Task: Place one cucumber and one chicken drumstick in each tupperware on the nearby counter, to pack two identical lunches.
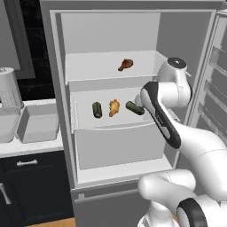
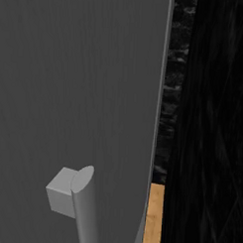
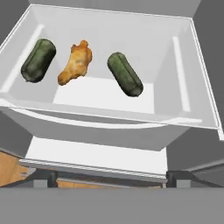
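An open grey fridge (image 1: 62, 88) stands with its door (image 2: 70, 92) swung to the right; the right base view looks at the door's outer face and its bar handle (image 2: 83, 206). The robot's white arm (image 1: 177, 128) rises in front of the fridge and reaches toward its middle shelf (image 1: 111, 122).

Left of the fridge runs the counter (image 1: 26, 148), a white slab over dark cabinets. Two empty grey tupperware containers sit on it side by side: one (image 1: 39, 122) just beside the fridge, the other (image 1: 8, 124) further left, with a pale appliance (image 1: 9, 88) behind it.

On the fridge's middle shelf three items lie in a row, apart from each other: a dark green cucumber (image 1: 97, 109) at the left, a golden chicken drumstick (image 1: 114, 107) in the middle, and a second cucumber (image 1: 135, 107) at the right, nearest the arm. On the shelf above lies a second, browner drumstick (image 1: 126, 64).

The hand view looks down at the middle shelf's three items. The gripper's fingertips can be made out in it, far apart at the bottom left and right, so the jaws stand wide open.
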